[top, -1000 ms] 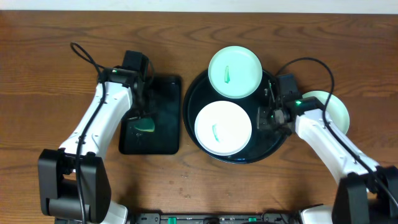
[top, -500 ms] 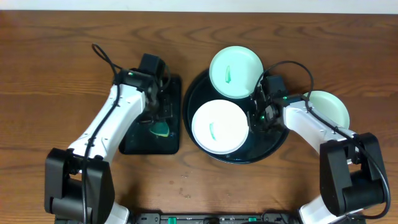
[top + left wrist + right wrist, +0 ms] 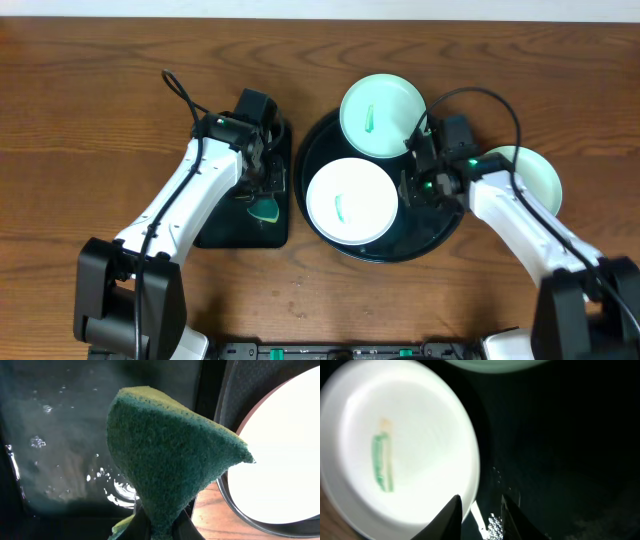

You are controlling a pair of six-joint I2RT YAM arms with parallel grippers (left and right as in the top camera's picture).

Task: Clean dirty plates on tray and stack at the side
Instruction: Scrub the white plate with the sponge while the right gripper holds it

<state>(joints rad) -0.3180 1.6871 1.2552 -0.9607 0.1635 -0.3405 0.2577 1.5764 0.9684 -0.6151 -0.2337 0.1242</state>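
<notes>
- Streak of green (image 3: 382, 462) marks the white plate (image 3: 350, 203), left of its centre, with a faint tan spot at the streak's upper end; this plate lies in the lower left part of the round black tray (image 3: 432, 232)
- mint-green plate (image 3: 381, 115), round and shallow, sits at the tray's upper edge and reaches past the rim; a green smear shows on its left half
- second mint-green plate (image 3: 535, 170) lies on the wood tabletop (image 3: 80, 120) to the right of the tray, partly hidden by the right arm (image 3: 520, 215)
- right gripper (image 3: 481, 515) is released, fingers apart at the white plate's right rim; one finger is over the plate, the other over the wet tray floor; contact cannot be told
- left gripper (image 3: 162, 527) is clenched on a green sponge (image 3: 165, 455), pinched into a cone, over the rectangular black tray (image 3: 215, 225); water drops dot that tray
</notes>
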